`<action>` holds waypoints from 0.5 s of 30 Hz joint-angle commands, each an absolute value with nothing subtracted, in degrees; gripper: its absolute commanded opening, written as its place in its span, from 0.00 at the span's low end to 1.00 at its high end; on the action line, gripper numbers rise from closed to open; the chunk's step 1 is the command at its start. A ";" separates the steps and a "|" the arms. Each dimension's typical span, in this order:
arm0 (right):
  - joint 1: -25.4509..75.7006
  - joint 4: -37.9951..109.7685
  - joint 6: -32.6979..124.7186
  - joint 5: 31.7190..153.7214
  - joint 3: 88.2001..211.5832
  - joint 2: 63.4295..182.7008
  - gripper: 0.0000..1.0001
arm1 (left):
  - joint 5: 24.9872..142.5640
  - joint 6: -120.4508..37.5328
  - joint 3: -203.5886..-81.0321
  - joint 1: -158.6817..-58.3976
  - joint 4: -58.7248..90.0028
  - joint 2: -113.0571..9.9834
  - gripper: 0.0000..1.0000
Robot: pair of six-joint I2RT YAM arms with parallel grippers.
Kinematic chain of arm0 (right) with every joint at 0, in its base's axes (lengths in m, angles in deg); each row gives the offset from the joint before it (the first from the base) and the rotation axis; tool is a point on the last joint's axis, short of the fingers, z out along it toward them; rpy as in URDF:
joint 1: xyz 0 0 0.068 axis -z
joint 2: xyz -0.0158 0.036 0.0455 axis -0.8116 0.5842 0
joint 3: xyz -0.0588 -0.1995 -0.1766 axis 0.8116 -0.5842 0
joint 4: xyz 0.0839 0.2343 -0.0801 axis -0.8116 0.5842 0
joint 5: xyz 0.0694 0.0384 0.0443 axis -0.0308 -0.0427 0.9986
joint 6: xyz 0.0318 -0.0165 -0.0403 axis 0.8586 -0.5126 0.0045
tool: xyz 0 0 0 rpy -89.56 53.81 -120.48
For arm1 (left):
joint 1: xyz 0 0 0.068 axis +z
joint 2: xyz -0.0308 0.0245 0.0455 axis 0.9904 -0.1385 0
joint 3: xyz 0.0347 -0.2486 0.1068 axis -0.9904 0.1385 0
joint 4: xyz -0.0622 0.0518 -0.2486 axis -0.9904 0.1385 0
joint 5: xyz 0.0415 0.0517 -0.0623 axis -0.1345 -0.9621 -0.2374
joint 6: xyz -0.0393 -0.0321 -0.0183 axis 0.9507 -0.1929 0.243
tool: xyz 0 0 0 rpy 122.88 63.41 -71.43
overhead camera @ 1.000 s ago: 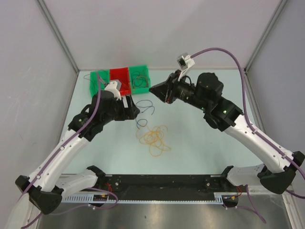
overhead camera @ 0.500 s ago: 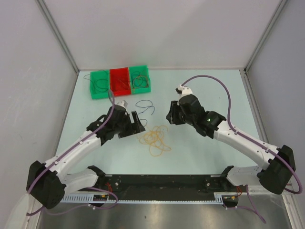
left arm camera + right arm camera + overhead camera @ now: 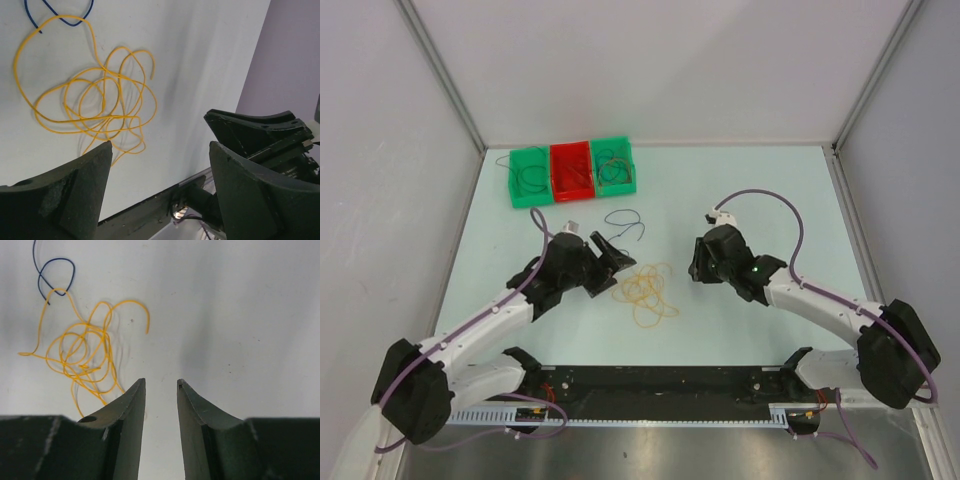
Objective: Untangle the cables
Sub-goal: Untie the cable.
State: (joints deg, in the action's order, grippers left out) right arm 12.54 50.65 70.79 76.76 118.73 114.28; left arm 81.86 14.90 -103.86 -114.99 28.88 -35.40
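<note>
1. Top external view. The left gripper point(image 3: 612, 255) is seen low over the table point(image 3: 770, 200), fingers spread wide and empty. The orange cables point(image 3: 645, 290) lie just beyond its fingertips, between it and the right gripper point(image 3: 697, 265). A blue cable point(image 3: 625, 222) lies on the far side of the left fingers, its near end crossed by a loop of the heap. Three bins point(image 3: 570, 194) stand well beyond both grippers. Thin strands appear to lie in them, but they are too small to be sorted by colour.
2. Left wrist view. The fingers point(image 3: 75, 195) are held wide apart with nothing between them. The orange cables are seen ahead of the left-hand finger, near its tip but not touched. They are thin, flat on the table and crossed in many loose, overlapping loops.
3. Right wrist view. The fingers point(image 3: 125, 430) are held narrowly apart and nothing is clamped. The heap lies ahead and to the left of the pair, outside the gap. One free orange end curls nearest the left-hand finger.
4. Judgement. The step in hand is taken to be the approach to the orange heap; no strand is gripped. A free end or outer loop would need to be brought into a gap low at the table. The fingers would then have to close fully on so thin a strand, which should be drawn off gently while the rest is restrained.
</note>
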 commanded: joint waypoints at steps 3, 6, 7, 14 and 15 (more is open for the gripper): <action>14.79 40.83 71.01 76.38 115.13 115.72 0.36 | 80.96 22.63 -105.12 -117.55 23.55 -39.05 0.82; 15.58 37.67 70.66 77.52 113.11 116.43 0.37 | 81.93 23.78 -104.51 -117.98 22.32 -41.60 0.81; 15.93 36.01 70.66 78.22 111.89 116.69 0.38 | 82.10 24.21 -104.42 -118.25 21.97 -42.22 0.81; 19.26 31.25 71.10 83.67 109.94 119.50 0.38 | 80.61 24.48 -104.42 -119.04 19.50 -45.65 0.80; 19.62 30.73 71.10 84.28 109.77 120.29 0.38 | 80.35 24.39 -104.68 -119.04 19.33 -46.17 0.80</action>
State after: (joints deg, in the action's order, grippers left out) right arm 17.91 36.68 70.72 81.22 110.05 118.80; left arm 81.69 23.08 -103.83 -118.62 22.47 -44.69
